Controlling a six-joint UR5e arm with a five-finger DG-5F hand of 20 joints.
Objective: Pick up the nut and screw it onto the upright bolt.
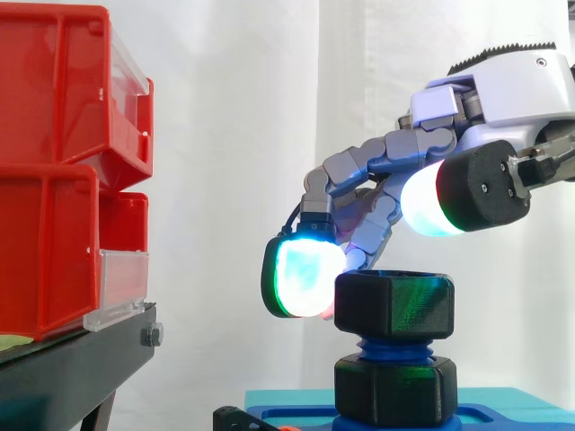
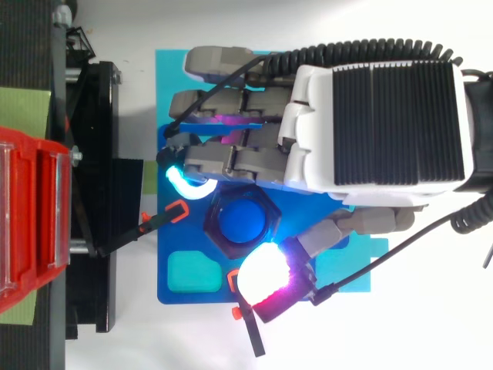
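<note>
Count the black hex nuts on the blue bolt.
2. The upper nut sits atop the bolt, beside the hand; the lower nut sits at its foot, covered by the upper one from above.

Hand (image 2: 370, 92) in frm rt, palm down, wrist abt level.
</note>
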